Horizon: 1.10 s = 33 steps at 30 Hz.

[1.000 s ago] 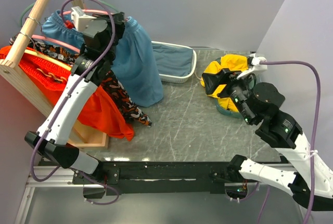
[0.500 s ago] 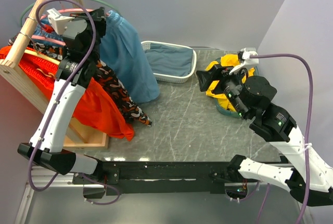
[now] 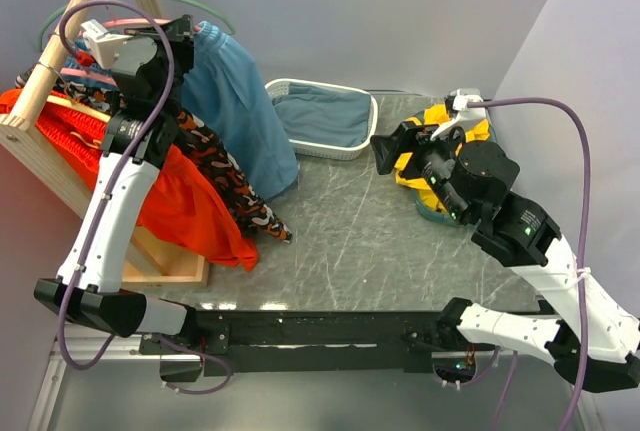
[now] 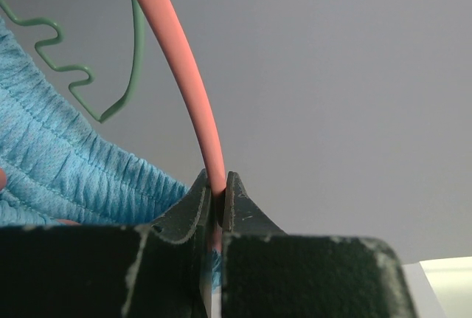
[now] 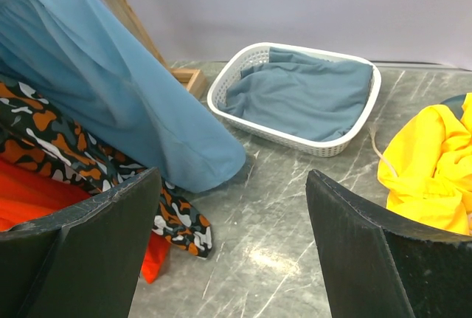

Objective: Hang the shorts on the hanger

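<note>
At upper left of the overhead view, the left jaws, clenched on the pink hanger [image 4: 186, 67], have swung it leftward toward the wooden rack [image 3: 60, 51]. The shorts [image 3: 235, 116] hang draped from it, so the task looks nearly done. The right jaws stand released above the bench [image 3: 340, 221], just right of the basket [image 5: 295, 139].

Plain pale grey walls [image 3: 400, 11] enclose a grey marbled table [image 3: 350, 241]; a wooden clothes rack [image 3: 28, 101] stands at its left edge.
</note>
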{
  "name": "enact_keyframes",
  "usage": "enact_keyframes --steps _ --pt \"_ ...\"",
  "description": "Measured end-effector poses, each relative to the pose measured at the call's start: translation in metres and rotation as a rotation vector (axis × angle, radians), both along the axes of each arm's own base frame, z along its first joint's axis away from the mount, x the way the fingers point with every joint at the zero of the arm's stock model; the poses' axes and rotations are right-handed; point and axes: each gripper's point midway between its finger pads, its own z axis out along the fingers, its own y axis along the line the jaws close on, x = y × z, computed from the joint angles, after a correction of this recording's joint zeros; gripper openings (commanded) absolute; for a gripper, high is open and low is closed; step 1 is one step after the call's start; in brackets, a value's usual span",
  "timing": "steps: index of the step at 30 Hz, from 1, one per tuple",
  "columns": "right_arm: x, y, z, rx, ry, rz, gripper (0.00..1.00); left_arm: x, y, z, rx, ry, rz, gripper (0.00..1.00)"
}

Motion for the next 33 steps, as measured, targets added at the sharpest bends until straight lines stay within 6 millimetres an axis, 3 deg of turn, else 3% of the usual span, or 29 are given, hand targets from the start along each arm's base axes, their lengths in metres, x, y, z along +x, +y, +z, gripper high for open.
enact_keyframes --steps 9,17,25,28,33 --pt "0.003 0.005 -0.004 -0.009 0.01 0.011 0.86 0.004 0.019 -0.013 -0.017 0.02 0.036 0.04" --pt "0.005 0.013 -0.009 -0.02 0.023 0.031 0.86 0.006 0.02 -0.02 -0.013 0.038 0.037 0.38" --pt "0.006 0.032 -0.01 0.001 0.022 0.101 0.87 -0.01 0.019 -0.029 0.022 0.073 0.015 0.68" --pt "0.012 0.05 -0.016 0.004 0.035 0.145 0.86 -0.018 0.019 -0.033 0.042 0.096 0.006 0.76" --pt "0.025 0.087 -0.039 -0.019 0.087 0.226 0.86 -0.026 0.021 -0.04 0.086 0.134 0.008 0.78"
